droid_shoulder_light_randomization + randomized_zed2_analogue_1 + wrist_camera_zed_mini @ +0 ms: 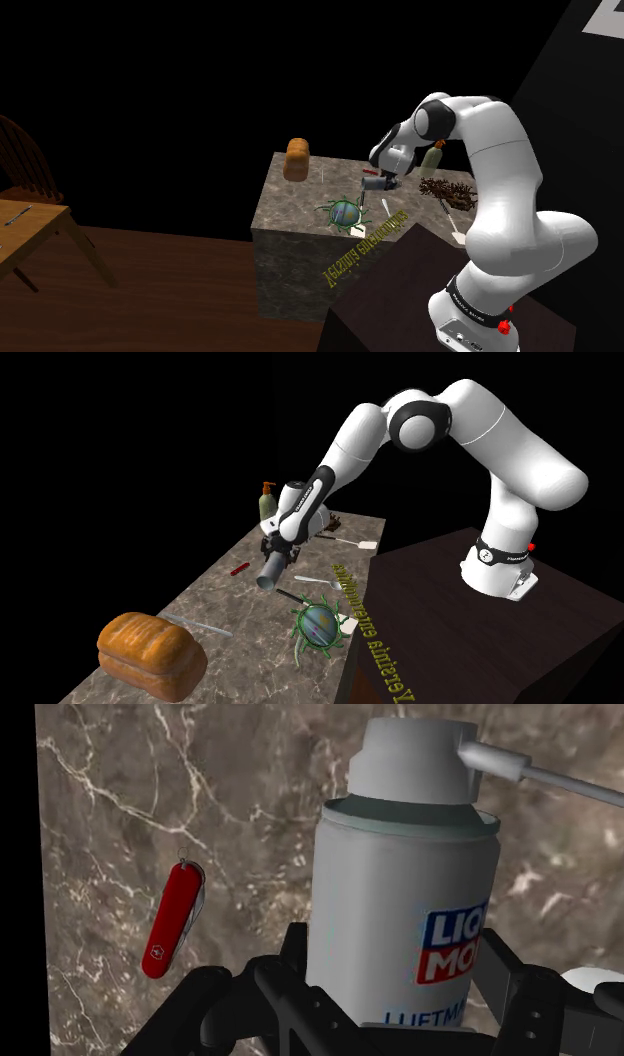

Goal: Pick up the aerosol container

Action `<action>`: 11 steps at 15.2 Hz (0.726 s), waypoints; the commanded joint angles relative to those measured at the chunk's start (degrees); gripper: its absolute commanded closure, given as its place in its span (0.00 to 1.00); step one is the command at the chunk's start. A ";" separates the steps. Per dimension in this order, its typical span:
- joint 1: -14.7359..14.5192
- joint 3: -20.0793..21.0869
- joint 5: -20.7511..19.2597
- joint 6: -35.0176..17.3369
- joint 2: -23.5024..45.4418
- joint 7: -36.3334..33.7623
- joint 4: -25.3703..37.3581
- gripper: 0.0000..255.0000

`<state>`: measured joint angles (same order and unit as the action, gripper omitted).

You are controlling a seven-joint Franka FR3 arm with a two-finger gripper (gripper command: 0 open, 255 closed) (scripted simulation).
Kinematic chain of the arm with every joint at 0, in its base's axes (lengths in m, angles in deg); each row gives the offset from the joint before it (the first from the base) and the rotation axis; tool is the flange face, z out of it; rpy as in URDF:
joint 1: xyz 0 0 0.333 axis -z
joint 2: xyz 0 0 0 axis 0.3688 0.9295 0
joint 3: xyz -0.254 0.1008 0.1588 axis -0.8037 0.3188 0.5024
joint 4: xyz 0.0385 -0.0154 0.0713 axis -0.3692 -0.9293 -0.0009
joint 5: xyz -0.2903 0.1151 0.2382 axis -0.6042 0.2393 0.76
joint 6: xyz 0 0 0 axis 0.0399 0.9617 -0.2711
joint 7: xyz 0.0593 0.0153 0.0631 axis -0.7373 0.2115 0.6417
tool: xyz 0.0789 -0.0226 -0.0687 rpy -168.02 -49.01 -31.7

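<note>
Where the white arm [500,442] bends down at the middle of the second exterior view, the all-black two-finger gripper [277,557] clasps the pale grey aerosol can with a blue-and-red label [270,576], its fingers [505,974] pressed against the can's two sides. The can hangs tilted over the brown veined marble counter [200,602]; whether it clears the stone I cannot tell. A slim red pocketknife [172,924] lies on the marble just beside it. At that view's lower left sits a brown bread loaf [150,652], with a green-blue bacterium figure [320,624] at lower centre.
</note>
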<state>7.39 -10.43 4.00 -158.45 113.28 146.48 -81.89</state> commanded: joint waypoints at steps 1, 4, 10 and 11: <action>-0.34 -0.48 -0.15 0.58 -1.38 -0.11 -0.85 1.00; -1.05 -1.34 -0.46 1.63 -3.53 -0.44 -2.10 1.00; -2.57 -3.24 -1.30 3.92 -7.66 -1.27 -4.27 1.00; -2.83 -3.58 -1.47 4.33 -8.33 -1.43 -4.59 1.00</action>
<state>4.69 -13.73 2.67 -154.49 105.44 145.15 -86.34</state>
